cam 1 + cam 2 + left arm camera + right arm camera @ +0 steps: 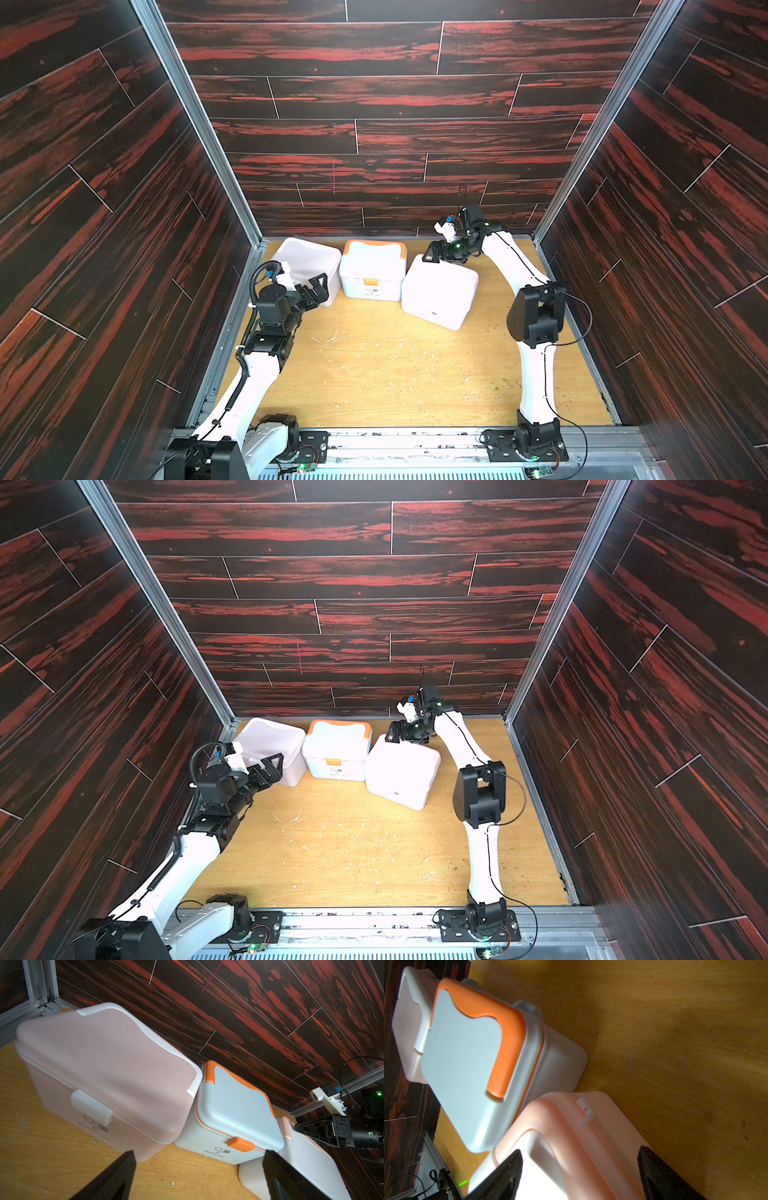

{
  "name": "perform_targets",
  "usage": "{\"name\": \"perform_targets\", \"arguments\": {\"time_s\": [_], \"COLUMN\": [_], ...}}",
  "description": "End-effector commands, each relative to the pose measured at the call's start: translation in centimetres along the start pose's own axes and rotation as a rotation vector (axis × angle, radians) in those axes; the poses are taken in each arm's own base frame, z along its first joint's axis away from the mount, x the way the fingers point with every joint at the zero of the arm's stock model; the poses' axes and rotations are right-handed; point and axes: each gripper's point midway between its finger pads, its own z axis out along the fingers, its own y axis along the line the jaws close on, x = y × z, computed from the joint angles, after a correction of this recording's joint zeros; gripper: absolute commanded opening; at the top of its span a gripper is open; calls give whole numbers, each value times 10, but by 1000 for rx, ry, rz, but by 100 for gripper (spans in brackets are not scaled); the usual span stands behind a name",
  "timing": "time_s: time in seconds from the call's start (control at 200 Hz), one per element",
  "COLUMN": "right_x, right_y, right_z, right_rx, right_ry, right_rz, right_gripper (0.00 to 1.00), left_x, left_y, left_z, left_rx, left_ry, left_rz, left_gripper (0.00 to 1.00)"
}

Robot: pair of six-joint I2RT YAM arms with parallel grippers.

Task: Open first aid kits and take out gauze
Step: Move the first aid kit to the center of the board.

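Counter (pixel 395 374) nearer than the orange-trimmed kit (pixel 372 266): wood, littered with pale scraps.

Left end effector (pixel 319 281) hangs near-left of the orange-trimmed kit, at the front corner of the left pinkish kit (pixel 307 257). Its fingers are spread wide and hold nothing. From the left wrist I see both black fingers (pixel 124 1167) apart, the left one over bare counter, the right one in front of the right pinkish kit.

The three first aid kits sit in a row along the far wall with the orange-trimmed kit in the middle. The left pinkish kit is pressed against its left side, white latch (pixel 91 1107) down. The orange latch (pixel 241 1144) is down too. The right pinkish kit (pixel 440 291) is against its right side, yawed at an angle, with its front corner nearer to me. All three lids look closed.

Right end effector (pixel 432 253) is far-right of the orange-trimmed kit, over the right pinkish kit's back corner. It is wide open, and from the right wrist its fingers (pixel 508 1167) straddle that kit's lid edge. I can't tell whether they touch.
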Motion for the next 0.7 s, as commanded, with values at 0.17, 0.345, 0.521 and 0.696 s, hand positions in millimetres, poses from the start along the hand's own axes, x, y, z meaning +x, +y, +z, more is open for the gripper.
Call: {"name": "perform_targets", "arguments": {"time_s": [0.17, 0.345, 0.521, 0.696], "right_x": [46, 92, 135, 161], "right_y": [43, 64, 92, 103], "right_z": [-58, -69, -80, -100], "right_rx": [-79, -121, -187, -180], "right_ry": [-67, -69, -79, -146], "right_rz": [43, 62, 62, 61], "right_gripper": [92, 95, 99, 99], "left_x": [-5, 0, 10, 40], "left_y": [-16, -27, -51, -88], "left_z": [6, 11, 11, 6], "left_rx": [75, 124, 183, 256], "left_ry": [16, 49, 87, 192], "left_rz": [-26, -54, -71, -92], "left_gripper": [100, 100, 100, 100]}}
